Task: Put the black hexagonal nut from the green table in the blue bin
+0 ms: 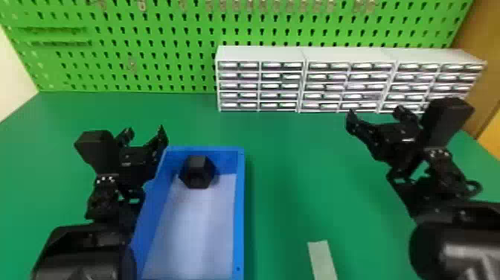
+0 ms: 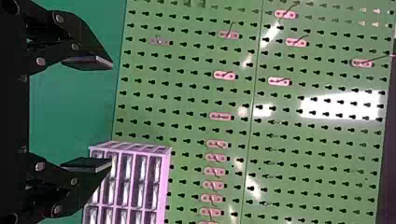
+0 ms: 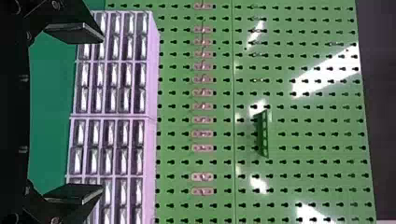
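My left gripper (image 1: 146, 137) is open in the head view, by the far left corner of the blue bin (image 1: 241, 208). Inside the bin, at its far end, rests the black hexagonal nut (image 1: 197, 172), touched by neither gripper. On the right side, my right gripper (image 1: 375, 115) stands open above the green table (image 1: 297, 167), in front of the drawer cabinets. The left wrist view has the left gripper (image 2: 112, 114) with its fingers wide apart and nothing between them. Likewise spread and holding nothing is the right gripper (image 3: 102, 114) in the right wrist view.
White drawer cabinets (image 1: 260, 85) line the table's back right, against a green pegboard (image 1: 148, 48) with small hooks. A pale strip (image 1: 323, 260) lies on the table near the front, to the right of the bin.
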Motion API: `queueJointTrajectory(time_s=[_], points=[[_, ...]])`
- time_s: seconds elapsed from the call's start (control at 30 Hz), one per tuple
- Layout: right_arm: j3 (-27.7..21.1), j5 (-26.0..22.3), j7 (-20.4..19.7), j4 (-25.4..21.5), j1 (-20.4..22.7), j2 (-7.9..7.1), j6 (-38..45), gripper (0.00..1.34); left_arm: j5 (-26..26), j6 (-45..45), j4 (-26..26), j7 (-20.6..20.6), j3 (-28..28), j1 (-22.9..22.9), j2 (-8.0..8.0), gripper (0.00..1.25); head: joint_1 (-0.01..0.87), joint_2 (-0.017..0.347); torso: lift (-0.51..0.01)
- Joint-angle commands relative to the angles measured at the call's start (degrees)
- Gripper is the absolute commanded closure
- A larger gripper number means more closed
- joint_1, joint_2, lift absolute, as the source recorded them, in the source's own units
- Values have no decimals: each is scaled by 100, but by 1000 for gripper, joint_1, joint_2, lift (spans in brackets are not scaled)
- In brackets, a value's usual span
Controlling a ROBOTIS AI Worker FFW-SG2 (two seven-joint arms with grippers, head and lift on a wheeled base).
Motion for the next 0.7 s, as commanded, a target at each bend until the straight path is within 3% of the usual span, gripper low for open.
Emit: queueJointTrajectory(time_s=[0.0, 0.3, 0.67], points=[[31, -62, -147, -29, 266, 10, -276, 168, 13, 0, -5, -5, -3, -3, -15, 509, 686, 51, -97], [66, -62, -349, -47, 732, 27, -654, 170, 48, 0, 4, -5, -65, 6, -15, 509, 686, 51, -97], [-4, 53, -402, 32, 908, -8, -848, 170, 83, -18, -5, -5, -83, -12, -15, 509, 686, 51, -97]])
